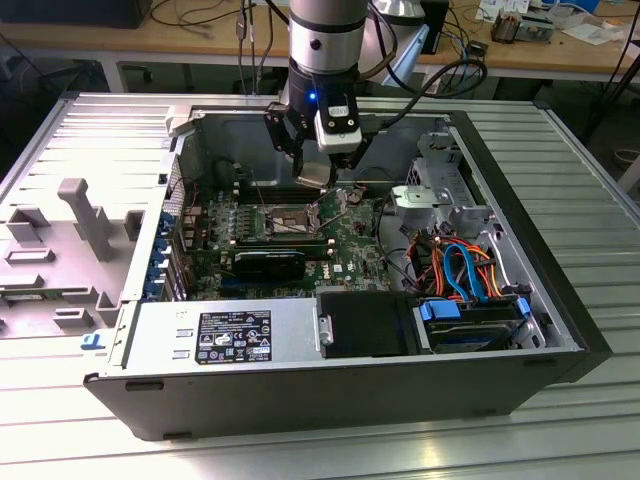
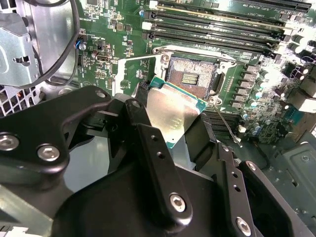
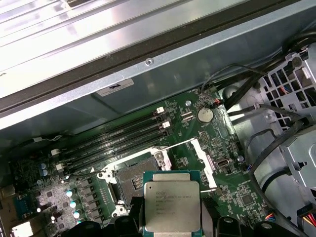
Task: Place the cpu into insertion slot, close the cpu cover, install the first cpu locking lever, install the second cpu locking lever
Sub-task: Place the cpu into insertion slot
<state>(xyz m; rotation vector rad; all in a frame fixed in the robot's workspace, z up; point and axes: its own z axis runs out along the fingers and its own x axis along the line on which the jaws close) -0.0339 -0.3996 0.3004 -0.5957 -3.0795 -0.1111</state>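
Jaws clamp cpu edges, hovering above open insertion slot.

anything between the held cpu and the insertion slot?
Nothing. In the second wrist view the cpu, gripped by the gripper, hangs near the insertion slot with no part or cable between them; the slot's contacts lie uncovered.

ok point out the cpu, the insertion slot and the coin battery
cpu (image 3: 172, 207), first wrist view, silvery top
insertion slot (image 2: 191, 78), second wrist view, dark socket centre
coin battery (image 3: 204, 115), first wrist view, round face
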